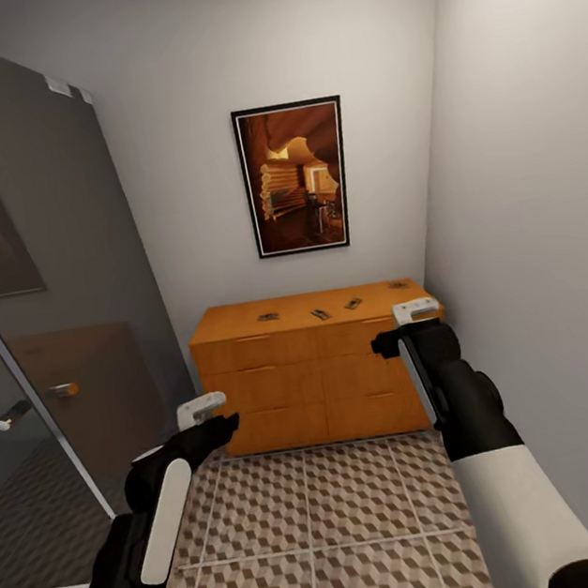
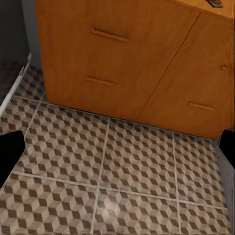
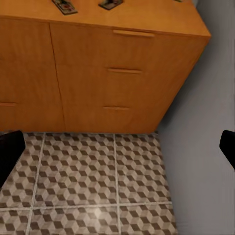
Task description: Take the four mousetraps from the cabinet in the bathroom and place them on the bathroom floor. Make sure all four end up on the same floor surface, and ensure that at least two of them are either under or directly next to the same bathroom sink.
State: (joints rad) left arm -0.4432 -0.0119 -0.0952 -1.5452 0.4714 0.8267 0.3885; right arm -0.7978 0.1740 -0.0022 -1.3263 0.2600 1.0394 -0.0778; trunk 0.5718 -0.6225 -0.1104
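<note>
Small, dark and hard to make out: four mousetraps (image 1: 268,316) spread along the top of the cabinet (image 1: 318,371), well ahead of both grippers and above their level; the rightmost one (image 1: 398,285) in full view just beyond the right gripper (image 1: 415,313). From the left wrist, only a corner of one trap (image 2: 214,3), cut off at the picture edge; from the right wrist, two traps (image 3: 64,5) cropped at the cabinet's top.

Left of the left gripper (image 1: 203,409): a grey glass panel (image 1: 49,304) with a handle (image 1: 36,403), close alongside the arm. Ahead: patterned bathroom floor (image 1: 311,519), bare up to the cabinet's foot. Right of the right gripper: a plain grey wall (image 1: 543,245), near the forearm, meeting the cabinet's end in a tight corner.

Left gripper: fingers (image 2: 9,152) spread wide at the edges of its wrist view, holding nothing, hovering over tiles before the lower drawers. Right gripper: likewise spread, fingers (image 3: 8,154) far apart, gripping nothing, raised near the cabinet's top right corner, touching nothing visible.
</note>
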